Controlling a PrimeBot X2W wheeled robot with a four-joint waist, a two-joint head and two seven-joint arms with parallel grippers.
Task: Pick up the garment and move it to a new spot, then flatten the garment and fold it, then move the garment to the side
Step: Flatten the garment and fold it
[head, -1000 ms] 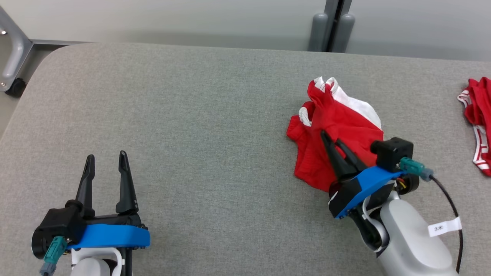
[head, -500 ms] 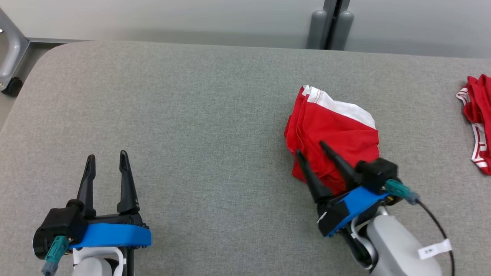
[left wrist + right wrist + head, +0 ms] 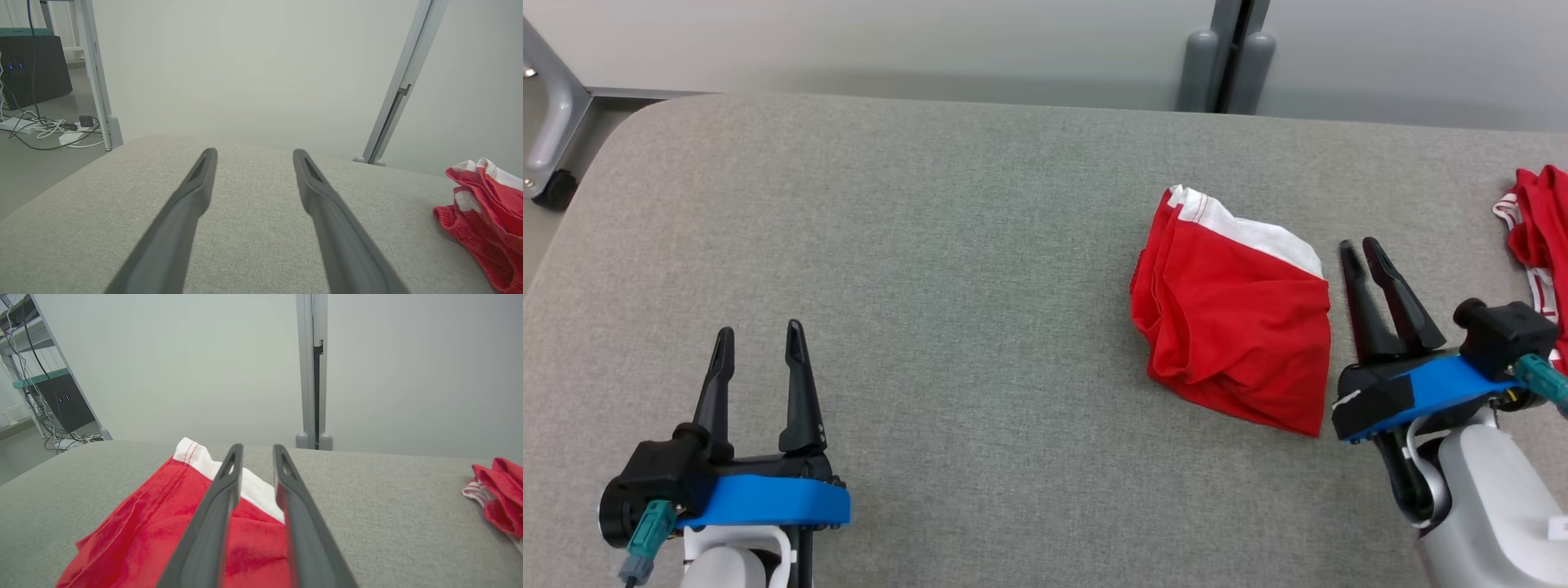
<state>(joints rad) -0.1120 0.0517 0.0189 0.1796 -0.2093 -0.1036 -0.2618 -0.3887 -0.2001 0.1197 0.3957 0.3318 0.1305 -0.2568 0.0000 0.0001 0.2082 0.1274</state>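
Observation:
The garment (image 3: 1233, 327) is red with a white band along its far edge and lies in a loose folded heap on the grey padded table (image 3: 931, 245), right of centre. My right gripper (image 3: 1360, 247) stands just beyond its right edge, fingers a little apart and empty. The right wrist view has the garment (image 3: 163, 514) low on the left, behind the right gripper (image 3: 258, 451). At the lower left, far from the cloth, my left gripper (image 3: 760, 333) is open and empty. Its wrist view frames the left gripper (image 3: 253, 153) over bare table, the garment (image 3: 486, 204) at the right edge.
A second red and white cloth (image 3: 1535, 237) lies at the table's right edge, close to my right arm, and shows at the right edge of the right wrist view. A grey post (image 3: 1225, 57) stands behind the table. Bare padding spreads across the left and middle.
My right gripper let go of the garment, opened wide, then drew back to the right off the cloth with its fingers narrowing. The garment settled into a flatter heap. The left arm stayed put.

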